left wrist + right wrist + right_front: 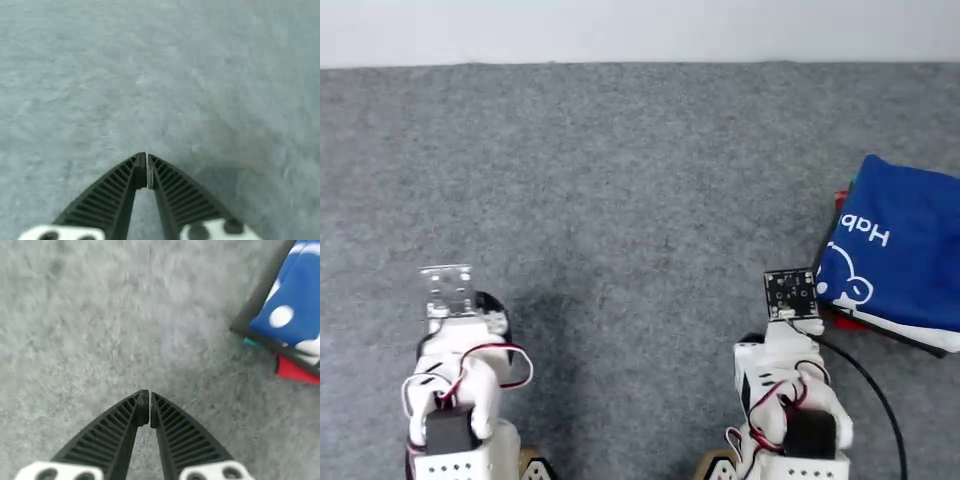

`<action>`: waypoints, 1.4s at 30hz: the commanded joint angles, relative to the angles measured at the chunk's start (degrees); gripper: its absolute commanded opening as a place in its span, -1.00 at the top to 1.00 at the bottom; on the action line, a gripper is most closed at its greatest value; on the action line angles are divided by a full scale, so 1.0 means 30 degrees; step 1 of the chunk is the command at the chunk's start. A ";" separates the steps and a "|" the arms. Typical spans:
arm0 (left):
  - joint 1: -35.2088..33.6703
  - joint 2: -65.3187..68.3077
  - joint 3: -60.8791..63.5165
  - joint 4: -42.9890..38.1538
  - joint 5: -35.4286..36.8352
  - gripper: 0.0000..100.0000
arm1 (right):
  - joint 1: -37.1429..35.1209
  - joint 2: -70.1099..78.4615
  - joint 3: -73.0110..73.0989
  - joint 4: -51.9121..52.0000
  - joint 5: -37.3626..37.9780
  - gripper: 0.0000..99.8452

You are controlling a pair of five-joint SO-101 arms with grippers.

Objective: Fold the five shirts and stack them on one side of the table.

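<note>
A stack of folded shirts (pixel 895 260) lies at the table's right edge, a blue shirt with white print on top and red, black and white layers peeking out under it. Its corner shows as the blue shirt (pixel 295 305) in the right wrist view, close beside my right gripper (pixel 149 410), which is shut and holds nothing above the grey mat. The right arm (pixel 790 390) sits near the front edge, just left of the stack. My left gripper (pixel 147 172) is shut and empty over bare mat, and the left arm (pixel 455 370) rests at the front left.
A grey felt mat (pixel 620 200) covers the table up to a pale wall at the back. A black cable (pixel 870 390) runs along the mat from the right arm toward the front right.
</note>
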 commanded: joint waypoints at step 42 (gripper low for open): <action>0.2168 -0.0205 0.1040 0.3223 -0.0234 0.97 | -0.0044 0.0015 0.3253 -0.1187 -0.0147 0.98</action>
